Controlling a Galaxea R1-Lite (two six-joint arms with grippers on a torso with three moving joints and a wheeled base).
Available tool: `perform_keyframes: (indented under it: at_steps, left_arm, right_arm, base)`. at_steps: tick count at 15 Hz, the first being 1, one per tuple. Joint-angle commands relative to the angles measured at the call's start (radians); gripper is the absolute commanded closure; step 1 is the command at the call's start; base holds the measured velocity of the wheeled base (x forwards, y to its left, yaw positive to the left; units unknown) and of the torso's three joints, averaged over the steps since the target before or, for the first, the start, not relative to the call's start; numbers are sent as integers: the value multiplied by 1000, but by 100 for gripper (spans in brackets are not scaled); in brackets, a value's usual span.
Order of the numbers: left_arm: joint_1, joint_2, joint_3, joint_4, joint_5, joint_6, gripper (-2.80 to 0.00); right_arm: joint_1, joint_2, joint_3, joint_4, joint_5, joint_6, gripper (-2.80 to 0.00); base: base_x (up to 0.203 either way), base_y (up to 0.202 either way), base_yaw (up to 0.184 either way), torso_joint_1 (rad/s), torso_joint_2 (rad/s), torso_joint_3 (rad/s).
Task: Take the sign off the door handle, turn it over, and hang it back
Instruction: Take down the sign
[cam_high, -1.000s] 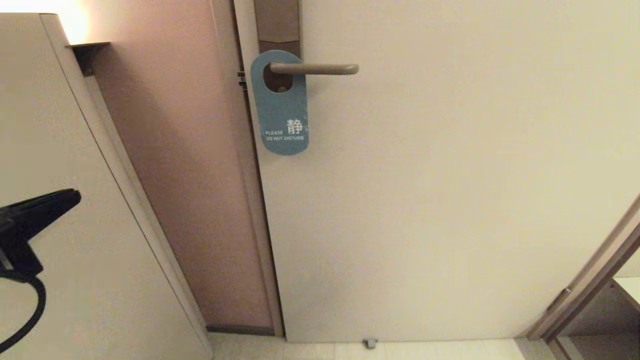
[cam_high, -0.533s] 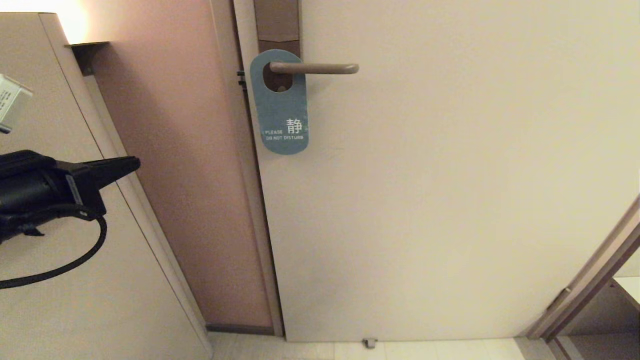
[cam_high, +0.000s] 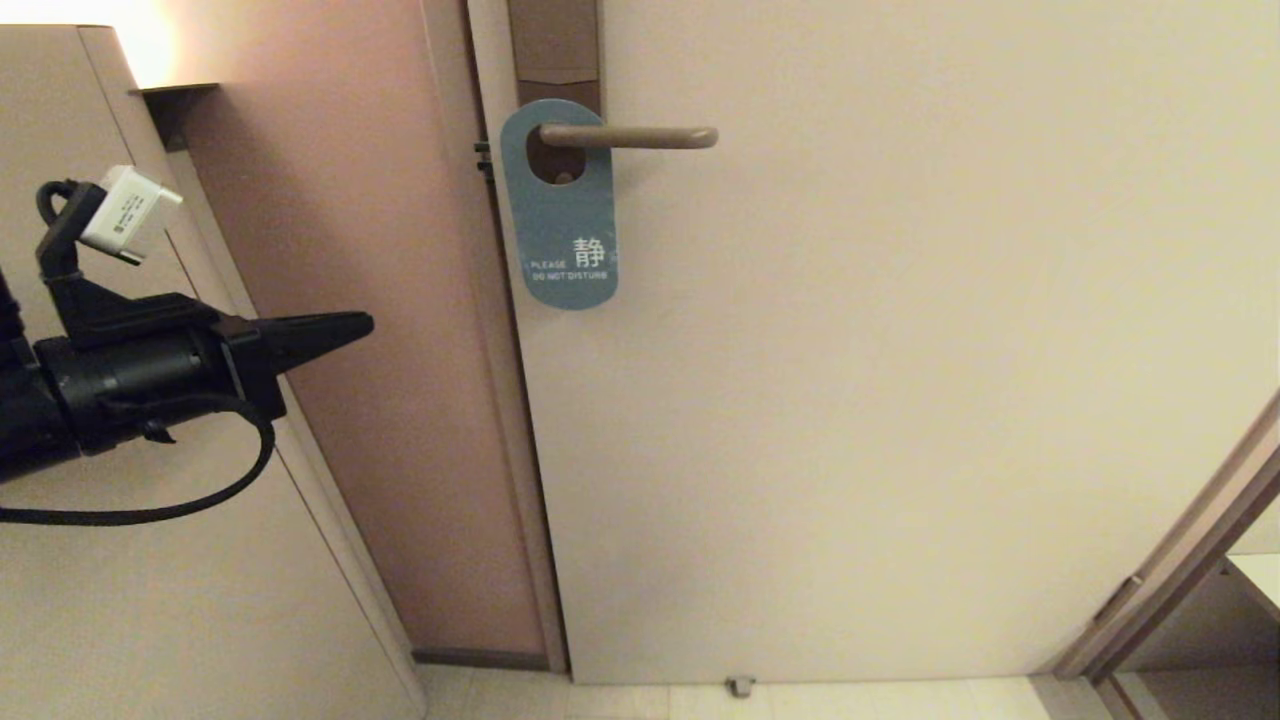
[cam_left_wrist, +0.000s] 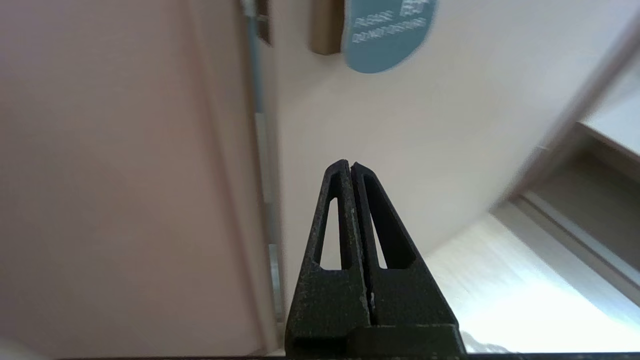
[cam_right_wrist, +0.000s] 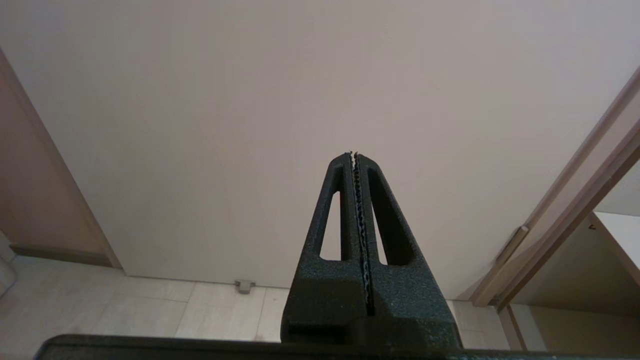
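Teal-blue flat oblong sign (cam_high: 560, 215), card with rounded ends and an oval hole, white "PLEASE DO NOT DISTURB" lettering facing out: hangs by its hole on the matte taupe-bronze horizontal lever door handle (cam_high: 640, 137), flat against the pale cream door (cam_high: 900, 400), brown rectangular backplate (cam_high: 553, 45) rising at its 12 o'clock. Item not yet taken off; blue face outward. Black left gripper (cam_high: 365, 323), mine: over the last second it has come in from the frame's edge and moved rightward across the head view, its tip now pointing toward 3 o'clock, well apart from the sign, which lies at about 1 o'clock from the tip. Fingers pressed fully together, holding nothing; the left wrist view shows the sign's lower end (cam_left_wrist: 387, 42) ahead of the closed tips. White tagged block (cam_high: 128, 213) rides on the arm behind the gripper, black cable looping below. Black right gripper (cam_right_wrist: 354, 155), mine: fingers likewise together, empty, parked facing the bare door low down, floor tiles (cam_right_wrist: 150, 310) beneath. Assessment: the approach has begun; I judge the left fingers must part before they can pinch the card's lower end and lift it off the lever.
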Motion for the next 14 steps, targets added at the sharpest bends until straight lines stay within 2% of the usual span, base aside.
perform_keyframes:
  at_steps: [1, 5, 9, 14]
  left_arm:
    - [22, 67, -30, -3, -52, 1, 0]
    - [33, 180, -130, -19, -88, 4, 0]
    - [3, 238, -137, -134, -98, 28, 0]
    - [2, 284, -157, -219, -97, 38, 0]
  right_arm:
    - [0, 1, 0, 0, 1, -1, 0]
    - [0, 1, 0, 0, 1, -1, 0]
    - [0, 1, 0, 0, 1, -1, 0]
    - [0, 1, 0, 0, 1, -1, 0]
  base:
    - [0, 0, 0, 0, 0, 0]
    - [0, 0, 0, 0, 0, 0]
    - [0, 0, 0, 0, 0, 0]
    - [0, 0, 0, 0, 0, 0]
